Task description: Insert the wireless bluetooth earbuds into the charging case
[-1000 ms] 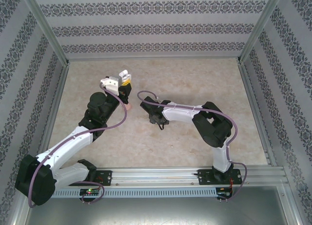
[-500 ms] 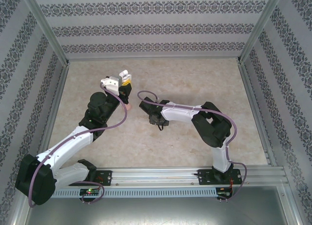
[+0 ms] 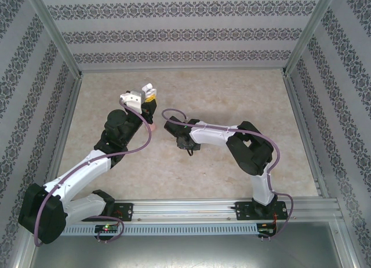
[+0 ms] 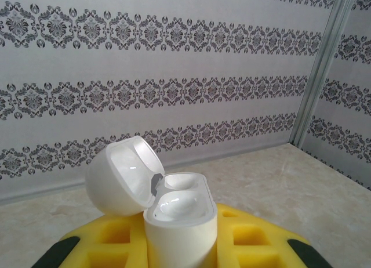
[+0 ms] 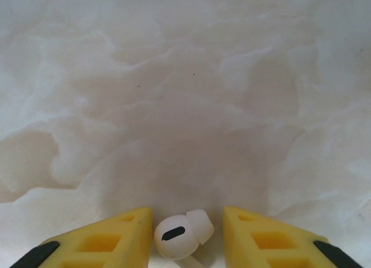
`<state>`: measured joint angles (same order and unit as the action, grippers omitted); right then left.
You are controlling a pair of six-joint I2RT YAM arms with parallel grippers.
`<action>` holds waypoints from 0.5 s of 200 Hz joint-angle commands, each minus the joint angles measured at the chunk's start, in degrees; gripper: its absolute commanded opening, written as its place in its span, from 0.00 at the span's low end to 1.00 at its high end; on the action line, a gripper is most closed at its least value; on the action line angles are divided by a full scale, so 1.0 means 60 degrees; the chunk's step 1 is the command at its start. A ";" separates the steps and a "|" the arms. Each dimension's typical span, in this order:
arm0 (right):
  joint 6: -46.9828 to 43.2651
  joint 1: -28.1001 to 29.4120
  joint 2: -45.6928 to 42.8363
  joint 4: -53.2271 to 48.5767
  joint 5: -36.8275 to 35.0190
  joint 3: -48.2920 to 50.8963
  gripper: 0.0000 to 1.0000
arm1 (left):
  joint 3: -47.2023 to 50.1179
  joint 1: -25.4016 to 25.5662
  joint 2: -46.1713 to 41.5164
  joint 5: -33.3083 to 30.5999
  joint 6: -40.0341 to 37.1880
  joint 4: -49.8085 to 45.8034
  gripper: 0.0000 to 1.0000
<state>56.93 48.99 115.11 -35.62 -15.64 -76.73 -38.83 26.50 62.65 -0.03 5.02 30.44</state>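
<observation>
- Your left claw (image 4: 181, 253) is closed almost fully on the white charging case (image 4: 181, 224). It pinches the lower body between the yellow pads (image 4: 255, 245) and holds the case upright in the air above the table (image 3: 232, 88)
- The lid (image 4: 123, 174) is swung back and open, so the grip low on the body leaves the top clear for loading
- Your right claw (image 5: 186, 221) is down close over the table, jaws part-way open, straddling a white earbud (image 5: 174, 236)
- The bud sits right at the fingertips, hard by one pad with a sliver of gap at the other. You cannot tell from here whether it is pinched or only bracketed
- Judge the bud as very light, hard and glossy, with a rounded head that will likely squirt out of a hard squeeze. The ear tip looks softer and will give
- Take hold across the head's flatter sides or on the stem, which runs out of sight below the frame. Close gently and keep the bud centred on the pads
- The case looks smooth and rounded too, so it could twist in the grip if you push down hard, and the hinged lid is probably its weak point, so keep off it
- Count: one earbud, one charging case, two wells (image 4: 177, 205) in the case, and both look empty
- In the top view one small pinkish thing (image 3: 152, 127) lies on the table just beside the left arm, too small to name
</observation>
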 commanded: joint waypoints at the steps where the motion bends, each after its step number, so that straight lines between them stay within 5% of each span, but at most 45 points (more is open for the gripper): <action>1: -0.0217 -0.0017 0.0508 -0.0125 -0.0091 -0.0115 0.34 | -0.0188 -0.0123 0.0016 0.0090 0.0028 0.0369 0.00; 100: -0.0636 -0.0109 0.0173 0.0552 -0.0055 0.0347 0.23 | -0.0270 -0.0117 0.0104 0.0181 0.0116 0.0312 0.00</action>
<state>54.39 48.97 115.63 -35.62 -15.62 -77.56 -38.83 26.50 63.26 -0.01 5.04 30.44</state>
